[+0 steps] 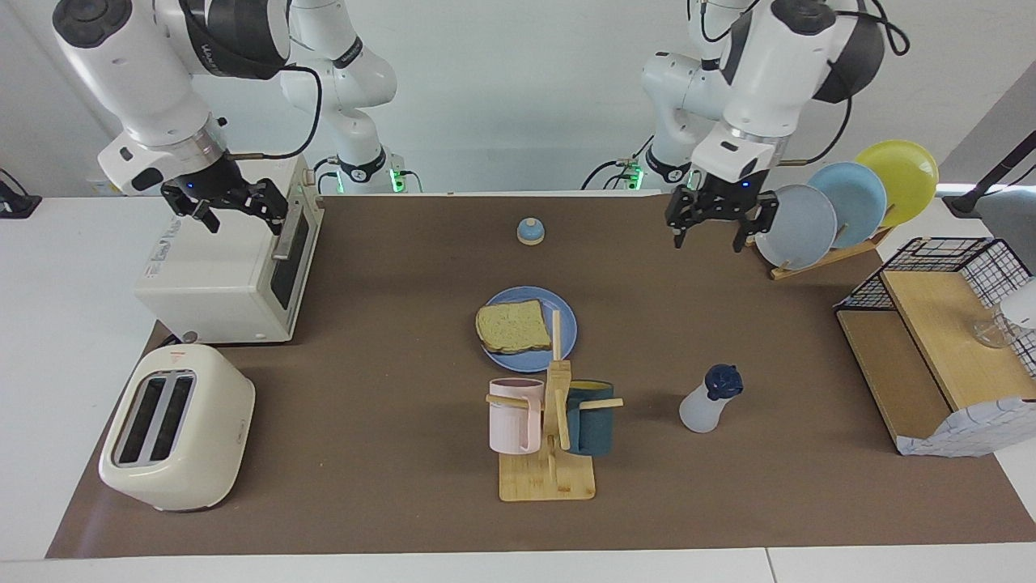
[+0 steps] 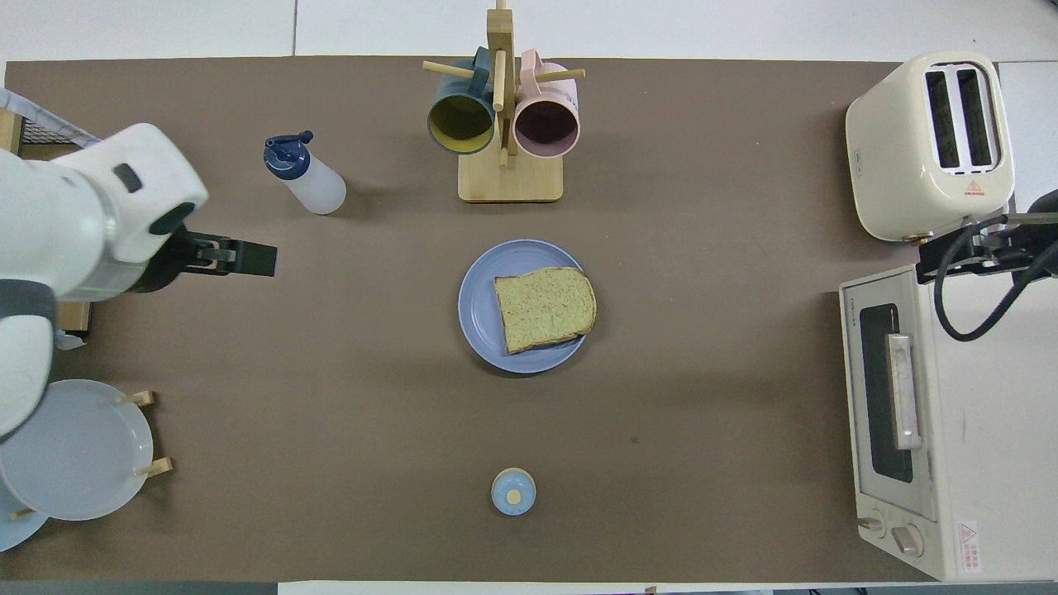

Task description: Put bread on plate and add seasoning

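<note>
While the bread [image 1: 510, 325] lies flat on the blue plate [image 1: 566, 320] in the middle of the tabletop [image 1: 388, 405], both sets of fingers hang well apart from it. Up in the air goes the left gripper [image 1: 717, 225], fingers [image 1: 678, 229] spread wide and holding nothing, poised over the brown mat just beside the rack of plates [image 1: 842, 202]. The plate sits toward the middle of the tabletop from those fingers, and the seasoning bottle [image 1: 706, 402] stands upright on the mat, navy cap on top, well clear of them too, with nothing touching it. Over at the right arm's end, the right gripper [image 1: 235, 206] hovers above the toaster oven [image 1: 218, 275], fingers open and empty, the bread a long way off toward the centre. Some print shows on the oven's top and front edge, and a red warning triangle sits on the cream toaster [image 1: 174, 425], but none of the lettering can be read.
</note>
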You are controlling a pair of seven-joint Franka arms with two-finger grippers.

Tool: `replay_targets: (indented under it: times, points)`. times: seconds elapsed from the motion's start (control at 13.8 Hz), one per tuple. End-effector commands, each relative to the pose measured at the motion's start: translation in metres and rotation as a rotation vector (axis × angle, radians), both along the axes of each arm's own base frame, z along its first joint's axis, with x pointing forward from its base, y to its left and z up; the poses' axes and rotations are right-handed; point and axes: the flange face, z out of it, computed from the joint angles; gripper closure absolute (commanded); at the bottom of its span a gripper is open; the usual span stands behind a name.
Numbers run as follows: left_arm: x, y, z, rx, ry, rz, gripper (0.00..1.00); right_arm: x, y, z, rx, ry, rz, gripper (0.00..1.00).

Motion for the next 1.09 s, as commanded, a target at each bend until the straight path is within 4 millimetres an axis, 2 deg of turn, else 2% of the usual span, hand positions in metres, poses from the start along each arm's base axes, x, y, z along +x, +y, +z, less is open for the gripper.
replay_targets:
  times: [0.0, 0.07, 0.15, 0.51, 0.58, 0.65, 0.73, 0.94, 1.02]
  points:
    - [0.009, 0.070, 0.016, 0.020, 0.083, -0.084, 0.00, -0.004, -0.003, 0.001, 0.019, -0.003, 0.019, 0.00]
    - [0.008, 0.098, 0.019, 0.025, 0.095, -0.131, 0.00, -0.004, -0.003, 0.002, 0.020, -0.005, 0.019, 0.00]
    - [0.007, 0.115, 0.017, 0.028, 0.100, -0.181, 0.00, -0.004, -0.003, 0.002, 0.020, -0.005, 0.017, 0.00]
    - [0.006, 0.120, 0.018, 0.077, 0.099, -0.197, 0.00, -0.004, -0.003, 0.002, 0.020, -0.005, 0.019, 0.00]
    - [0.006, 0.125, 0.019, 0.076, 0.097, -0.189, 0.00, -0.004, -0.003, 0.002, 0.020, -0.005, 0.017, 0.00]
    - [0.008, 0.139, 0.021, 0.079, 0.088, -0.155, 0.00, -0.004, -0.003, 0.002, 0.020, -0.005, 0.019, 0.00]
    - [0.009, 0.140, 0.021, 0.084, 0.085, -0.148, 0.00, -0.004, -0.003, 0.002, 0.020, -0.005, 0.017, 0.00]
    - [0.009, 0.123, 0.019, 0.063, 0.117, -0.080, 0.00, -0.004, -0.003, 0.001, 0.019, -0.003, 0.017, 0.00]
    - [0.014, 0.121, 0.009, 0.052, 0.153, -0.008, 0.00, -0.004, -0.003, 0.002, 0.020, -0.005, 0.017, 0.00]
